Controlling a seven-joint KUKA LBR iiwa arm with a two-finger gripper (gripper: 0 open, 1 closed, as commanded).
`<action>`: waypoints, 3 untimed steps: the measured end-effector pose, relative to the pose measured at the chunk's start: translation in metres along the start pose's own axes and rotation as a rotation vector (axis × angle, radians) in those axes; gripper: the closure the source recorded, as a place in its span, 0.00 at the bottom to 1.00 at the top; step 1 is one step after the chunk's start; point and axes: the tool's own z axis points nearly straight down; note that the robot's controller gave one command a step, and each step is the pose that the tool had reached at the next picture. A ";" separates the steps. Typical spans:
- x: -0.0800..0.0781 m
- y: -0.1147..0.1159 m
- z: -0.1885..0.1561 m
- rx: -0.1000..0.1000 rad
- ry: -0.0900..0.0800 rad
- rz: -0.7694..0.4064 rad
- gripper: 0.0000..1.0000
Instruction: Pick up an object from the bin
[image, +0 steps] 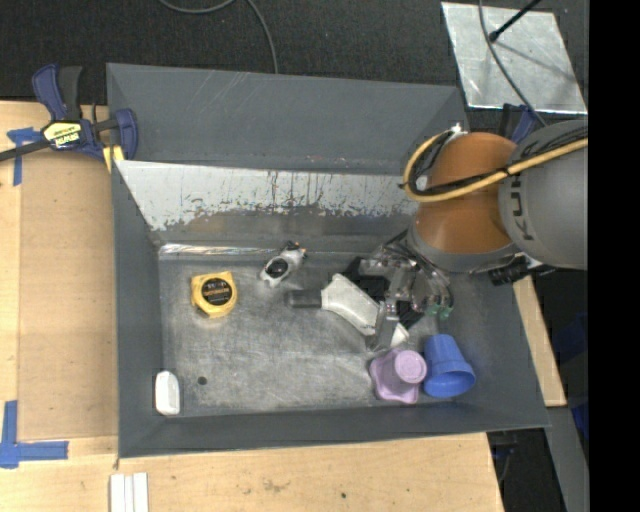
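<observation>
In the right half of the bin floor, just below the back wall's slope, lies a white angular piece (347, 299) of plastic. It lies flat, with its long side running down toward the right. The gripper (390, 320) hangs low at that piece's right end, touching it or very nearly so. From here I cannot tell whether the claw is wide or narrow, nor whether it has the piece in its grasp. Metal parts and a bit of green crowd the spot.

Just in front of the gripper sits a purple cup (398, 376) upside down, mouth on the floor. A blue cup (448, 367) is pressed against its right, up against the bin's right slope.

Left of the white piece, just beside it, is a small dark block (299, 298). A little farther back lies a small white-and-black part (281, 267).

Well apart to the left, a yellow tape measure (213, 293) lies flat with its dark label up. In the front-left corner a white oblong thing (167, 392) rests against the wall of the grey bin (140, 330).

Above all this stands the arm's wrist — an orange cover (465, 195) with yellow and black cables (440, 165) looped over it.
</observation>
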 end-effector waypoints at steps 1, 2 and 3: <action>-0.002 0.015 0.024 -0.001 -0.005 0.016 0.00; 0.019 0.043 0.021 -0.003 -0.008 0.469 1.00; 0.019 0.043 0.021 -0.002 -0.008 0.469 1.00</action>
